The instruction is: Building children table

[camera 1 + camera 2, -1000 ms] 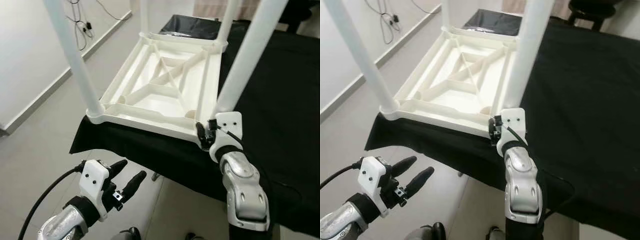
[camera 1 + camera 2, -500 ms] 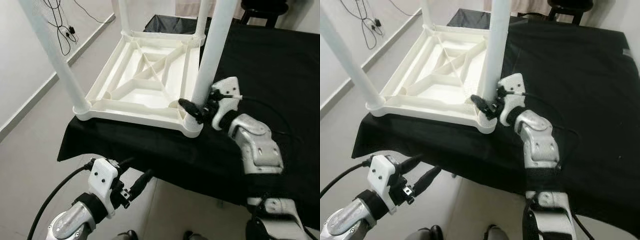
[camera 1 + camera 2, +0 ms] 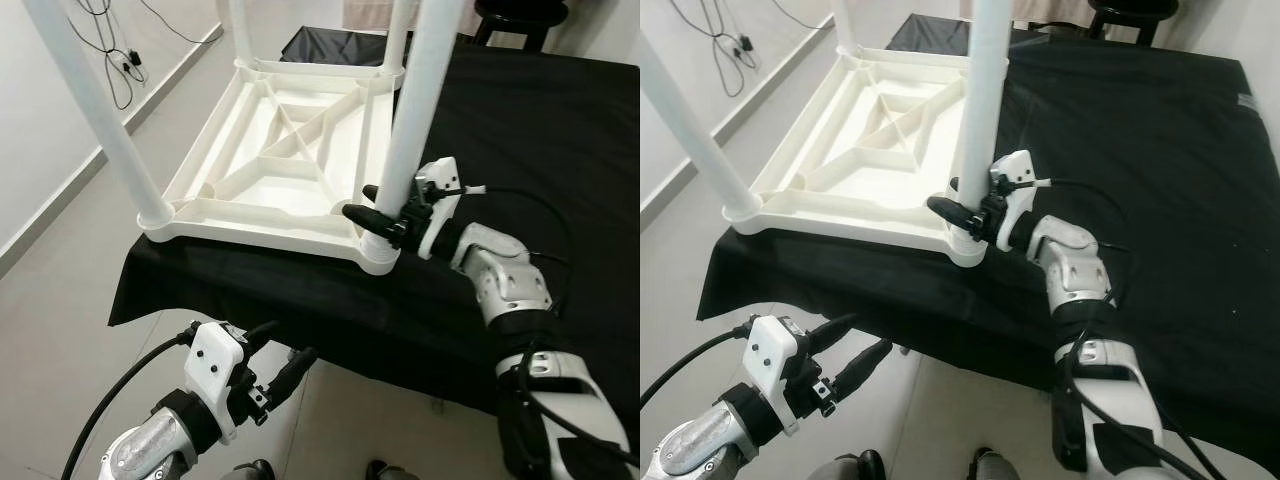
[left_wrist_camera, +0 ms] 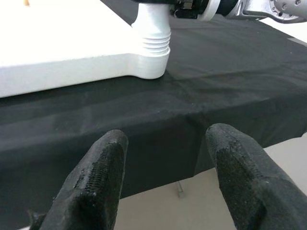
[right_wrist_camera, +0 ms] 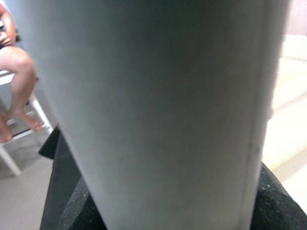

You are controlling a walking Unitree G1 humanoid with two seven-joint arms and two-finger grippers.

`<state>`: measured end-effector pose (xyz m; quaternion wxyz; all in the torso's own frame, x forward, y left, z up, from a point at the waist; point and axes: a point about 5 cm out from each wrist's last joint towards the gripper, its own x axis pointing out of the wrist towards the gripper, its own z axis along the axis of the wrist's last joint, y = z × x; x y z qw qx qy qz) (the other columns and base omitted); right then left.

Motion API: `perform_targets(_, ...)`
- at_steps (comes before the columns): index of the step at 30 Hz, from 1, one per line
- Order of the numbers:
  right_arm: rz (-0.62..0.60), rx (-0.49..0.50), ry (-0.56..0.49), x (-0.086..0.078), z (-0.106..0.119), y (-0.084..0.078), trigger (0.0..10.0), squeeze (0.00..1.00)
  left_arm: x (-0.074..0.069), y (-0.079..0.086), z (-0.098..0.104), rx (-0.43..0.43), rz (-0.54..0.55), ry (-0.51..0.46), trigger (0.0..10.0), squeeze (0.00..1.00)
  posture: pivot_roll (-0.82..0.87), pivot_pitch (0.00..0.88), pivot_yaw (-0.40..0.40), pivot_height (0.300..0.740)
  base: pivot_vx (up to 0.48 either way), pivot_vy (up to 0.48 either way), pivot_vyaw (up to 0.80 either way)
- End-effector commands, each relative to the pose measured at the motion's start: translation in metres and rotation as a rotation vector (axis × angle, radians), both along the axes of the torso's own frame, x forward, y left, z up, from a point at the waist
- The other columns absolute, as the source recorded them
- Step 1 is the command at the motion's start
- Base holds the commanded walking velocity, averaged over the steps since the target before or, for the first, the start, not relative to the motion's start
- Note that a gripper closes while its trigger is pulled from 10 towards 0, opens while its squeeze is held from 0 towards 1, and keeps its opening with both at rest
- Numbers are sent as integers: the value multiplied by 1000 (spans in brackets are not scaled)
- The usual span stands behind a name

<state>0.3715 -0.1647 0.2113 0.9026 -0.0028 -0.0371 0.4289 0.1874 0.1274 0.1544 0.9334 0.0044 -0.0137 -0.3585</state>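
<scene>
**Holding the near leg of the little table**

The white children's table (image 3: 290,170) lies upside down on the black cloth (image 3: 560,150) that covers the tabletop. Its four legs point up. It sits at the 10 o'clock part of the cloth, with its near edge close to the cloth's front edge.

My right jaws (image 3: 372,214) are around the bottom of the near right leg (image 3: 412,110), right where it goes into the corner socket (image 3: 378,255). One finger reaches across the front of the leg and the other goes behind it. I think they are grasping the leg, because in my right wrist view the pale leg is pressed up close.

My left jaws (image 3: 276,350) are at 7 o'clock, in front of the cloth's edge and higher than the tabletop. They are spread apart and hold nothing.

I think the step now is seating this leg in its socket. Next I may need to push or twist it down until it sits tight, while the table stays put.

I cannot see the tops of the legs; they are cut off. I cannot tell how deep the leg sits in the socket. A person's bare legs (image 5: 19,91) on a chair show past the leg, at the edge of my right wrist view.
</scene>
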Motion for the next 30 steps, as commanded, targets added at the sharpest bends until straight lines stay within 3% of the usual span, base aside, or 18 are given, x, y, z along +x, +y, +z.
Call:
perform_targets(1,19,41,19,-3,-6,-6,0,0,-4,0,0,3,-18,2,10000,0,67,212,-26,740,0,0,0)
perform_targets(4,10,39,18,-6,-9,-11,0,0,-4,0,0,2,-20,3,10000,0,58,215,-28,740,0,0,0)
perform_targets(8,-142,50,33,-34,-25,-13,0,0,-5,1,-1,-1,-22,5,10000,0,39,220,-39,740,0,0,0)
perform_targets(10,-142,50,33,-34,-25,-13,0,0,-5,1,-1,-1,-22,5,10000,0,39,220,-39,740,0,0,0)
perform_targets(11,-376,-25,54,-45,-37,-10,0,0,-6,3,-1,-1,-12,6,10000,0,35,223,-38,740,0,0,0)
perform_targets(12,-376,-25,54,-45,-37,-10,0,0,-6,3,-1,-1,-12,6,10000,0,35,223,-38,740,0,0,0)
perform_targets(13,-641,-102,114,-72,-52,-7,0,0,-7,6,0,-4,4,9,10000,0,11,222,-24,740,0,0,0)
perform_targets(14,-807,-146,150,-101,-61,-2,0,0,-8,10,0,-13,23,13,10000,0,-6,223,3,740,0,0,0)
perform_targets(15,-807,-146,150,-101,-61,-2,0,0,-8,10,0,-13,23,13,10000,0,-6,223,3,740,0,0,0)
perform_targets(16,-908,-162,174,-121,-64,0,0,0,-8,13,0,-19,36,16,10000,0,-6,223,3,740,0,0,0)
perform_targets(18,-917,-176,171,-125,-65,2,0,0,-7,13,1,-25,38,18,10000,0,-9,216,17,740,0,0,0)
perform_targets(23,-866,-194,126,-112,-63,9,0,0,-2,7,2,-16,-6,10,10000,0,6,200,7,740,0,0,0)
perform_targets(24,-850,-203,127,-111,-62,12,4118,0,-1,7,2,-13,-11,8,10000,0,7,193,10,740,0,0,0)
perform_targets(25,-850,-203,127,-111,-62,12,4118,0,-1,7,2,-13,-11,8,10000,0,7,193,10,740,0,0,0)
perform_targets(26,-819,-188,127,-108,-60,16,10000,0,1,6,1,-9,-8,3,10000,0,9,181,15,740,0,0,0)
perform_targets(27,-810,-177,122,-107,-56,19,10000,773,3,7,1,-11,-1,2,10000,0,12,174,20,740,0,0,0)
perform_targets(30,-808,-168,118,-107,-53,21,10000,773,4,7,0,-13,4,2,10000,0,12,174,20,740,0,0,0)
